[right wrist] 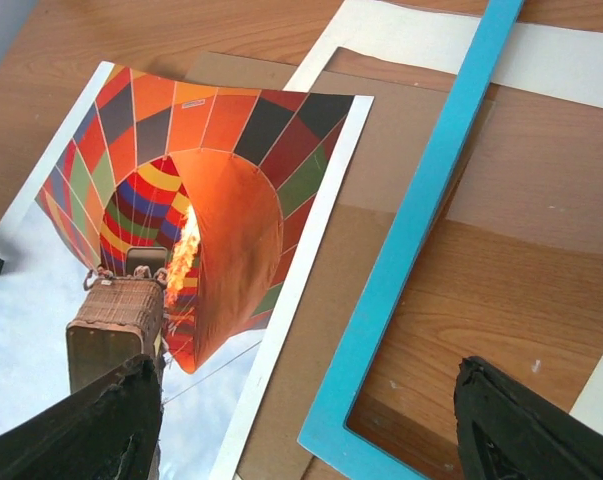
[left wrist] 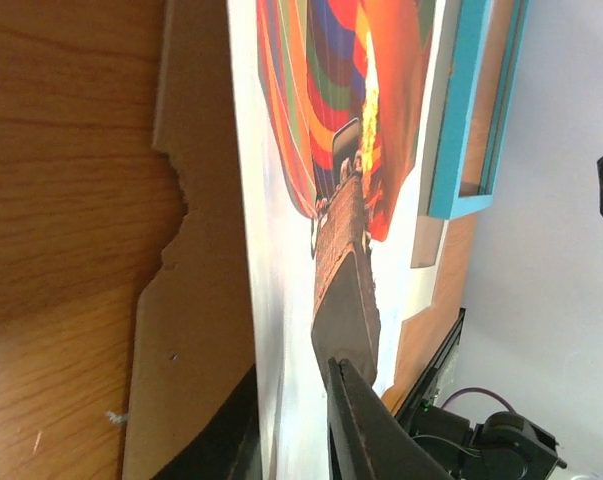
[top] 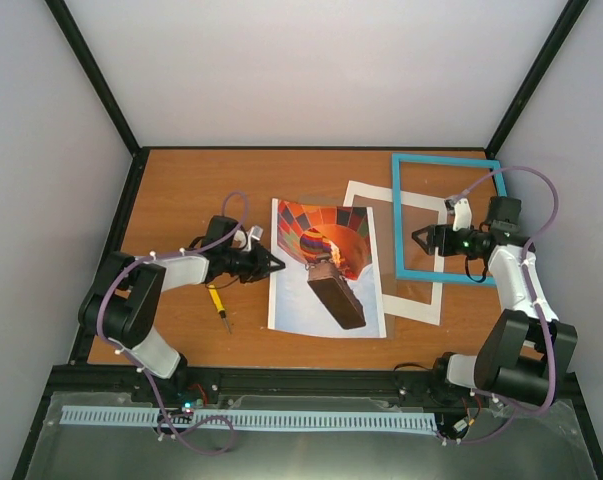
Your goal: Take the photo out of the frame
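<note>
Left gripper straddles an edge of the colourful balloon photo.

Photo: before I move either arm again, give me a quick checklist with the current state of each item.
1. Photo out of the frame: ok. It lies face up, apart from the frame.
2. Left gripper hold: cannot tell. Its fingers straddle the photo's left edge, but contact is unclear.
3. Right gripper free: ok. It is open and empty by the frame's left rail.
4. Backing board separate from the photo: cannot tell. It lies under the photo.
5. Screwdriver clear of the photo: ok.
</note>
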Robot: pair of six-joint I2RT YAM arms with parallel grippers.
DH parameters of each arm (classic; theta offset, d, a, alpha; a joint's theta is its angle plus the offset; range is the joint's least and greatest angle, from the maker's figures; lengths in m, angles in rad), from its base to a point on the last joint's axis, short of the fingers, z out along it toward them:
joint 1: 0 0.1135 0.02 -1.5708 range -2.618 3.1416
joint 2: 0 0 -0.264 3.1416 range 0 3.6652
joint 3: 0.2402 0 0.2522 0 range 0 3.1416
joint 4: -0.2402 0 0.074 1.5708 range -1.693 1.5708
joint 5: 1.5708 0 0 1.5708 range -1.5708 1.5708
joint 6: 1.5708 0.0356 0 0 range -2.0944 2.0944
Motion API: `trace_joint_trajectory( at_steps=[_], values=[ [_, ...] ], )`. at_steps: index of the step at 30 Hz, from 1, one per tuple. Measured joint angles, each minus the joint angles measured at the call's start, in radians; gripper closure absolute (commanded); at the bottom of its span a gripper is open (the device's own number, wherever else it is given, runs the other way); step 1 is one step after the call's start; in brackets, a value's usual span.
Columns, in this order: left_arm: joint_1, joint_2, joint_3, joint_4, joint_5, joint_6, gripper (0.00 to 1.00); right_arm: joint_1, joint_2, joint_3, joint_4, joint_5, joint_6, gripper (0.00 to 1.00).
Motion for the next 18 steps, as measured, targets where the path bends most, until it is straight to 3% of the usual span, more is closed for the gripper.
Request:
trace_joint_trajectory(
  at_steps=[5, 18],
  values=[
    [0.0, -0.008, -0.003, -0.063, -0.035, 0.042, 0.66, 0.005, 0.013, 0.0, 0.0, -0.015, -0.002, 0.22],
    [0.015, -0.084, 0.052, -0.335, -0.224, 0.172, 0.53, 0.005, 0.017, 0.0, -0.003, -0.022, -0.019, 0.22]
  ],
)
